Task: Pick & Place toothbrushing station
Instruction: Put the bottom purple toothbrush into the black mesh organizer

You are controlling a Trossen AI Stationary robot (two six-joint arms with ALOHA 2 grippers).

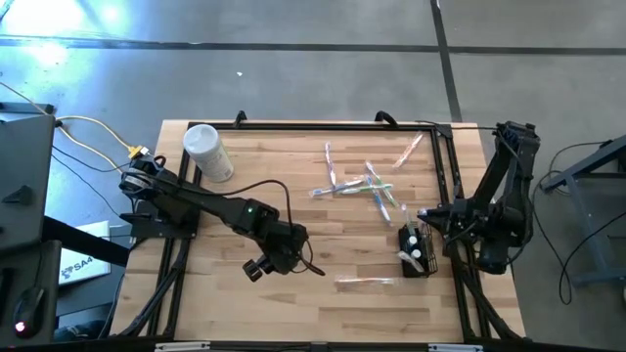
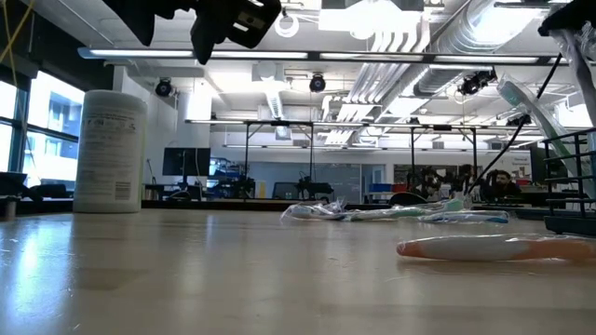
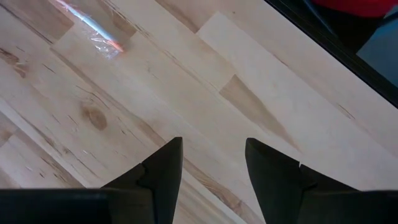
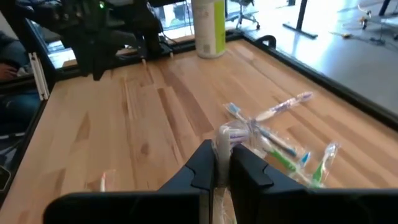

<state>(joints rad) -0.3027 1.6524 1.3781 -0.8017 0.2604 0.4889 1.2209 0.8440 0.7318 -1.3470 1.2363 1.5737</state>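
The right gripper (image 4: pixel 222 163), clamped on a wrapped toothbrush (image 4: pixel 224 138), hovers above the black mesh holder (image 1: pixel 417 250) at the table's (image 1: pixel 245 313) right edge, while the left gripper (image 3: pixel 213 177) hangs open mid-table.

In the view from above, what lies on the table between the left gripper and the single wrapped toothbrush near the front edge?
Only bare wood of the table lies between the left gripper and that wrapped toothbrush; the high view shows this.
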